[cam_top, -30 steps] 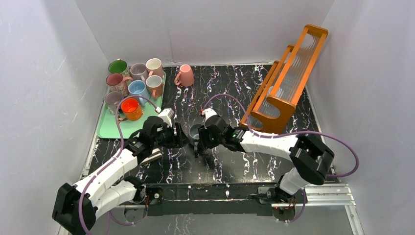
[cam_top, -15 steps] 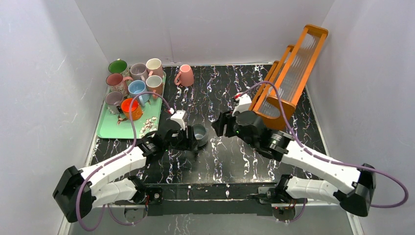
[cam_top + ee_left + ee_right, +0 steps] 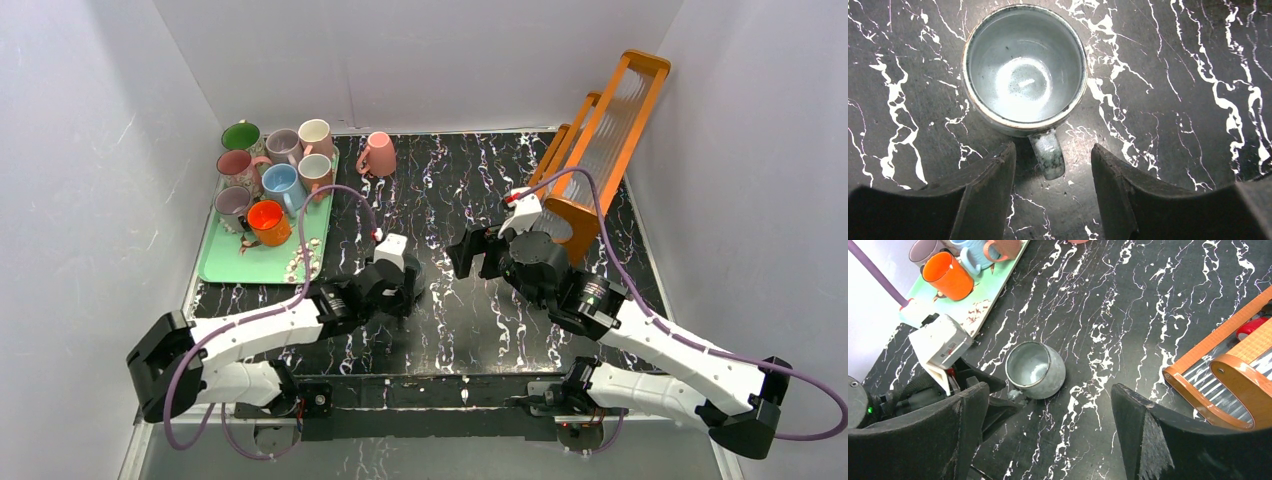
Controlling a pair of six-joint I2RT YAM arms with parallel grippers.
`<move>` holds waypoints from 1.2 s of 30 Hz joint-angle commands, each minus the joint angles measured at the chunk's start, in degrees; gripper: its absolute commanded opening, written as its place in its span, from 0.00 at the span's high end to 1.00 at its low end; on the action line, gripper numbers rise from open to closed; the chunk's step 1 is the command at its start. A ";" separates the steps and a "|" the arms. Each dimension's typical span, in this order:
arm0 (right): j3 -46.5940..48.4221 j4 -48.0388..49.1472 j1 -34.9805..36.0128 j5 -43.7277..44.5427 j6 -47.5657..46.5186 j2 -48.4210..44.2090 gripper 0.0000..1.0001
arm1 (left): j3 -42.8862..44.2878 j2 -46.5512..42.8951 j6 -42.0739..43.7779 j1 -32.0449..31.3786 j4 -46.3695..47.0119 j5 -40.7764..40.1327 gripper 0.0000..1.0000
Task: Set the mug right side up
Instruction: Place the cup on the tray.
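Right hand (image 3: 476, 254) now off upright mug (image 3: 1024, 70)

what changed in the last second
The right fingers let go of the mug, opened wide and drew back to the right. The left fingers shifted right and now straddle the handle without touching it. The mug stayed about where it was; tray and rack unchanged.

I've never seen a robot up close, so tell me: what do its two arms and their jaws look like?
Both the left arm and the right arm have smooth white shells with chunky black joints. A purple cable loops along each. A small white camera box sits at each wrist. The jaws are dark, blunt wedges.
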 commanded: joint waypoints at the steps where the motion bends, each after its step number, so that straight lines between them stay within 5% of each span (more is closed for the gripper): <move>1: 2.12 0.63 -0.03 1.51 -1.03 -0.78 0.01 | 2.90 3.29 0.95 -2.06 -2.19 -7.56 0.47; 9: 1.85 0.16 -0.01 1.23 -1.12 -0.82 0.01 | 2.96 8.28 0.50 -2.40 -2.11 -9.80 0.59; 12: 1.54 0.32 -0.08 -0.80 -2.15 -0.45 0.01 | 2.81 7.92 0.38 -2.40 -2.19 -11.52 0.89; 14: 1.57 0.09 -0.01 -2.22 -2.79 -0.19 0.01 | 2.88 7.13 0.37 -2.40 -2.45 -12.64 1.00; 26: -0.39 2.98 -0.01 -6.02 -3.53 -1.02 0.01 | 4.88 2.38 3.02 1.41 -1.84 -21.29 1.00; 36: -2.80 4.35 -0.08 -9.49 -3.76 -1.88 0.01 | 8.41 -1.42 10.04 18.92 -0.83 -13.99 1.00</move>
